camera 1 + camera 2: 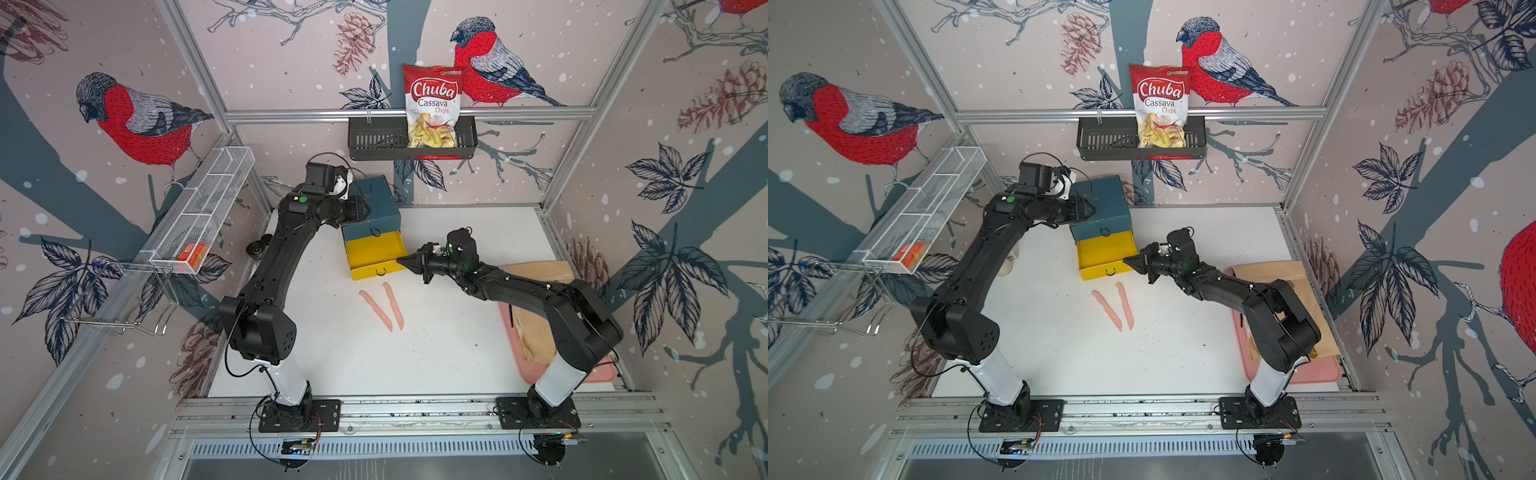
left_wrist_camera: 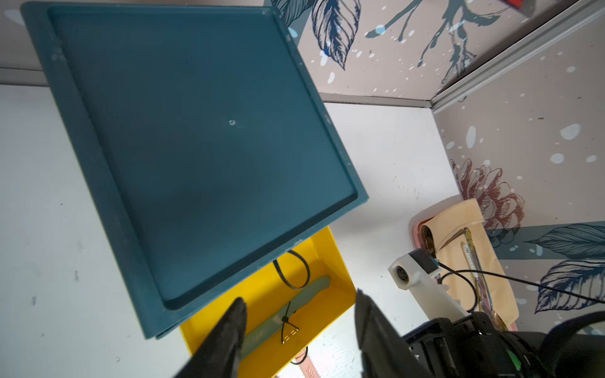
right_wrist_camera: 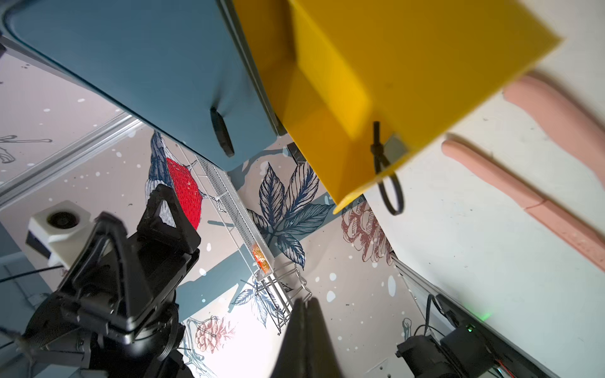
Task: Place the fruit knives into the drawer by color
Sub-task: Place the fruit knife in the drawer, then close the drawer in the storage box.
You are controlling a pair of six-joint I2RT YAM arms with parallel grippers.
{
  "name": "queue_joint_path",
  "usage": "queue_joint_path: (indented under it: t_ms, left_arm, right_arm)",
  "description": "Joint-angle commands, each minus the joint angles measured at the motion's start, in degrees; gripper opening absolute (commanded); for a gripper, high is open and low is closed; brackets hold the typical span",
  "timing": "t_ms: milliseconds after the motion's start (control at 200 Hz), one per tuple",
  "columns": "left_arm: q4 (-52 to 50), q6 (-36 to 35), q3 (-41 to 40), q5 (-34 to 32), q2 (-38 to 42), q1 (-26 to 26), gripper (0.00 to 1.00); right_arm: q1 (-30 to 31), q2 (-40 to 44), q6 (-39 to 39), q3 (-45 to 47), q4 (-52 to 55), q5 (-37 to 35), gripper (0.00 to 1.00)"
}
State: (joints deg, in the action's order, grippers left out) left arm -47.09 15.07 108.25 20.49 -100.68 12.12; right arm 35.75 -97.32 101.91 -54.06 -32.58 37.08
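Note:
The dark teal drawer chest (image 1: 376, 199) stands at the back of the table with a yellow drawer (image 1: 374, 249) pulled out. A light green knife (image 2: 294, 302) lies in that drawer. Two salmon-pink knives (image 1: 376, 309) (image 1: 394, 306) lie side by side on the table in front of it, and they also show in the right wrist view (image 3: 523, 196). My left gripper (image 1: 365, 208) hangs over the chest's top near its front, open and holding nothing (image 2: 299, 317). My right gripper (image 1: 401, 261) is shut and empty, its tip beside the yellow drawer's right front corner (image 3: 306, 306).
A black slotted basket (image 1: 374, 145) on the back wall holds a chips bag (image 1: 434, 108). A white wire basket (image 1: 208, 208) hangs on the left wall. A pink tray (image 1: 598, 376) with a beige cloth (image 1: 540, 270) and metal cutlery sits under the right arm.

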Motion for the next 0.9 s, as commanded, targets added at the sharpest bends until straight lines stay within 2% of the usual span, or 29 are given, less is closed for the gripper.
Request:
queue_joint_path:
  t_ms: [0,235,435,761,891]
  left_arm:
    - [-3.7,-0.3,2.5,-2.7,-1.4,0.0,0.41]
    - [-9.3,-0.6,10.9,-5.1,-7.7,0.2,0.0]
    - [-9.9,-0.6,13.6,-5.3,-10.8,0.2,0.0]
    - [-9.8,-0.5,15.2,-4.8,-13.6,0.2,0.0]
    - [-10.3,-0.6,16.2,-4.8,-14.7,0.2,0.0]
  right_arm:
    - [-0.3,0.9,-4.0,3.6,-14.4,-1.7,0.0]
    - [0.7,-4.4,1.3,10.8,-24.7,-3.6,0.0]
    - [1.1,-8.9,2.7,12.2,-29.1,-4.7,0.0]
    - [0.0,-19.3,5.6,4.2,-34.2,-4.9,0.0]
    - [-0.8,-22.4,5.1,0.4,-32.0,-4.8,0.0]
